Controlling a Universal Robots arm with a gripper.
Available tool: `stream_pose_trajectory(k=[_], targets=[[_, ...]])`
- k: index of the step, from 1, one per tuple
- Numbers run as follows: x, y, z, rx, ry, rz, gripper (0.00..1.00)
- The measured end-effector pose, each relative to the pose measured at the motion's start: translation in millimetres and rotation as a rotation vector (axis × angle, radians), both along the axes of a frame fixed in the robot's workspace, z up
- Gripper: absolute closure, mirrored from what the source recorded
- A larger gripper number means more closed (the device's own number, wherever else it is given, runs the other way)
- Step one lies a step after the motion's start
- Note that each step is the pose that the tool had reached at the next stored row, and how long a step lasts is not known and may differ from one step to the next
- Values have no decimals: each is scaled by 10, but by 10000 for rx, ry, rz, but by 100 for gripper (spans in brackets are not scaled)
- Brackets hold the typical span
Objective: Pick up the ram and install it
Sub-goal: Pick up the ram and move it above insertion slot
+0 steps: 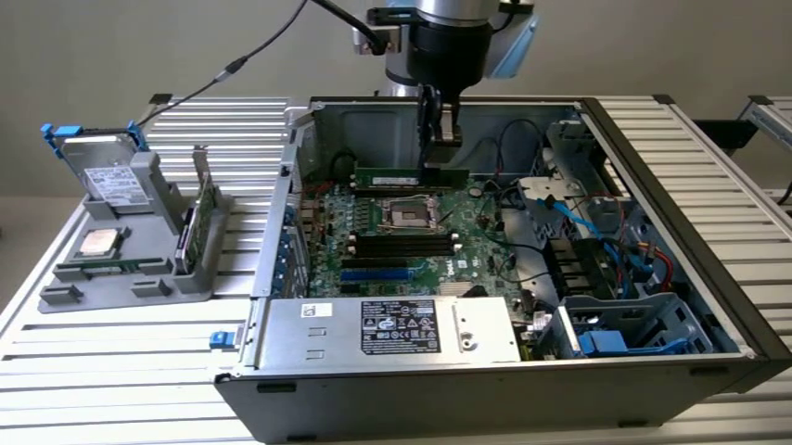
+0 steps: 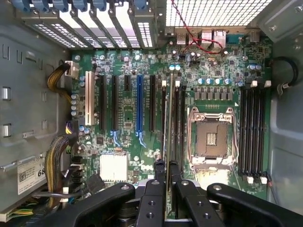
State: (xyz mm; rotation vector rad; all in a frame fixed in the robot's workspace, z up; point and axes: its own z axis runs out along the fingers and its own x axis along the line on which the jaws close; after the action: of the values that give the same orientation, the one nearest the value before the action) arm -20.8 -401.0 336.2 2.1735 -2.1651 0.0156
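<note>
Nearest, a power supply (image 1: 384,326) is sitting at the near edge of the open case (image 1: 371,125), which is resting on the slatted tabletop (image 1: 99,371). Behind it the board (image 1: 477,232) is lying flat, its socket (image 1: 406,213) facing up. At the exterior view's left, a grey tray (image 1: 74,297) is standing beside the case. Just beyond the socket, the tool (image 1: 436,158) is hanging down and clenching the ram (image 1: 396,176) by its top edge. The ram is standing on edge, running left to right over the slots (image 2: 179,123) on the socket's far side. Whether it is touching a slot I cannot tell. In the wrist view, 2 fingers (image 2: 159,166) are pinching it.
</note>
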Motion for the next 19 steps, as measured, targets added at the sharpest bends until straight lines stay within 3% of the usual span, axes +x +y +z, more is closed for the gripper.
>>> stream_pose_trajectory(k=[7,9,15,19], targets=[[-18,17,-20,-64,-22,7,86],[-33,23,-34,-66,-70,9,86],[-45,41,-72,-80,-329,32,86],[-63,56,-91,-108,-344,33,86]])
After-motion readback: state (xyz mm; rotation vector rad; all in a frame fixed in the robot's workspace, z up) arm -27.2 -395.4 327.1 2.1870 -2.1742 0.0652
